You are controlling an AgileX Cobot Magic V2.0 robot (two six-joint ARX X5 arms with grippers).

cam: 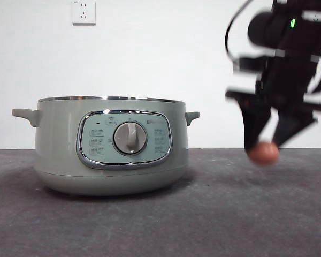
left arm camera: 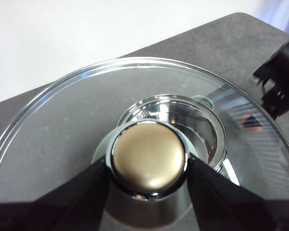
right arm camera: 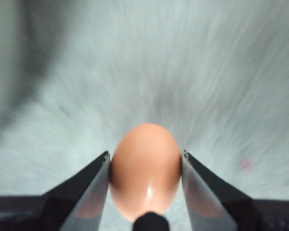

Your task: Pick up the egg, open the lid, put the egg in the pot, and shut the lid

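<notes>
The right gripper (right arm camera: 145,166) pinched the small reddish-brown egg (right arm camera: 145,173); the left gripper (left arm camera: 147,166) clamped the clear glass lid's (left arm camera: 62,120) knob above the sage-green pot (cam: 109,144)

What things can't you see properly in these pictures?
- Inside of the pot: front view, hidden by its own wall.
- The lid: out of the front view; cut off by the left wrist view's edges, where the left gripper holds its knob.
- Right gripper and egg: blurred in the front view.
- Surface behind the egg: streaked blur in the right wrist view.
- Panel labels: too small.
</notes>
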